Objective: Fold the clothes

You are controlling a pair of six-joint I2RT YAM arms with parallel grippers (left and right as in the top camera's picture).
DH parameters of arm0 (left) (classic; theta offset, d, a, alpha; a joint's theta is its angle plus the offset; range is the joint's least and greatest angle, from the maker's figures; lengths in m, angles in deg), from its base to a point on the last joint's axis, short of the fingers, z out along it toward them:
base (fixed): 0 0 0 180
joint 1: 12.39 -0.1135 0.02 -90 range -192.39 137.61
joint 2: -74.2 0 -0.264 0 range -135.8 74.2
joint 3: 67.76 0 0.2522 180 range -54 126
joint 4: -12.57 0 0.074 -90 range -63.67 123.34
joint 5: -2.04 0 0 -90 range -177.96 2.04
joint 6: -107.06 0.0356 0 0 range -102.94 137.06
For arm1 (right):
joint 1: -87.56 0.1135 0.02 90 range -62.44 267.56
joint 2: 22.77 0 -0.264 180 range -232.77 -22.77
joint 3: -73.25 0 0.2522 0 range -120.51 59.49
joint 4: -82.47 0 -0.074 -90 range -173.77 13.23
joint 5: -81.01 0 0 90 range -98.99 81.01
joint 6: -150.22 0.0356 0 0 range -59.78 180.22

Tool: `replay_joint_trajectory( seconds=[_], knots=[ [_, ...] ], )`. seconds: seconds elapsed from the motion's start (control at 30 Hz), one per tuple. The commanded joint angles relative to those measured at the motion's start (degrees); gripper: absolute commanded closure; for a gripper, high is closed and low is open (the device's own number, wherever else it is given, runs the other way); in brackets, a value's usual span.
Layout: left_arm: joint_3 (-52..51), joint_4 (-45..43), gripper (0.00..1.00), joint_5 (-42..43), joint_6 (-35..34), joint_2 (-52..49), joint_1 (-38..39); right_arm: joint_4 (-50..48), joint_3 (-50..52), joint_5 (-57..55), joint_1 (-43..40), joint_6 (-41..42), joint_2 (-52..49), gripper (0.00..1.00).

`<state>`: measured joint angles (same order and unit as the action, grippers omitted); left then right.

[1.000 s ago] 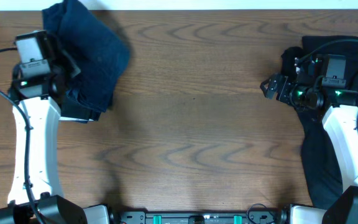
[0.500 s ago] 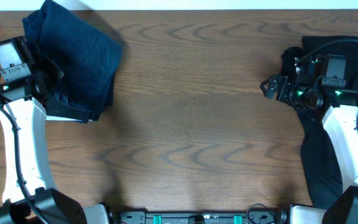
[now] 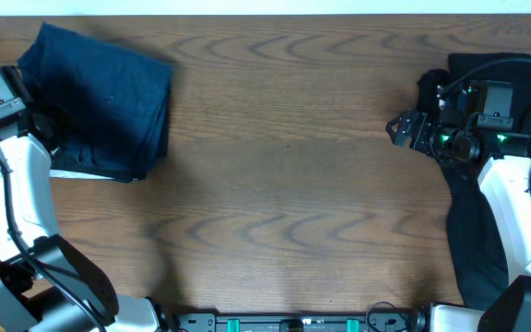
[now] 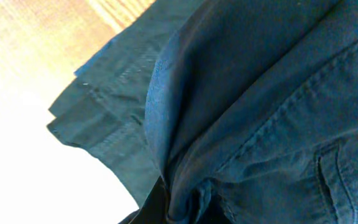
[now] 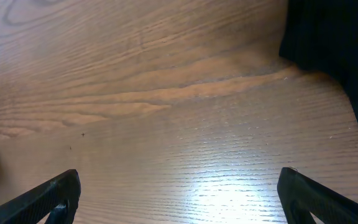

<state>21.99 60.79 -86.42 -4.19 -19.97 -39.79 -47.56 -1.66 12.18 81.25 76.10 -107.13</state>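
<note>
- Left gripper (image 3: 42,127) is clamped tight, pinching a bunched fold of the denim-blue garment (image 3: 109,92).
- That garment sits folded over at the far left corner of the table (image 3: 284,184).
- Right gripper (image 5: 179,199) hangs spread wide over bare wood, gripping nothing.
- Black garments (image 3: 466,242) lie heaped along the right edge, beneath the right arm.

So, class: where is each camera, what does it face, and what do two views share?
Overhead: above the table, facing down; left arm and right arm show.
Left wrist: on its arm, close against the blue garment; left gripper buried in it.
Right wrist: on its arm, facing bare wood; open right gripper below.
Shared: overhead also shows that garment.
</note>
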Motion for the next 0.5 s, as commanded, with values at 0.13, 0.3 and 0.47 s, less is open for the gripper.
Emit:
replay_joint_trajectory(
  seconds=[0.13,0.3,0.47],
  knots=[
    [1.46,-1.81,0.94,-2.19,-0.94,-4.55,-3.63,0.04,-0.15,0.02,-0.39,-0.24,0.02,0.01],
    [1.46,-3.96,0.93,-2.19,-0.92,-6.67,-4.31,0.04,-0.15,0.02,-0.39,-0.26,0.02,0.01],
    [2.29,-5.75,0.41,-2.19,-0.9,-5.9,-4.31,0.04,-0.15,0.02,-0.39,-0.24,0.02,0.01]
  ],
)
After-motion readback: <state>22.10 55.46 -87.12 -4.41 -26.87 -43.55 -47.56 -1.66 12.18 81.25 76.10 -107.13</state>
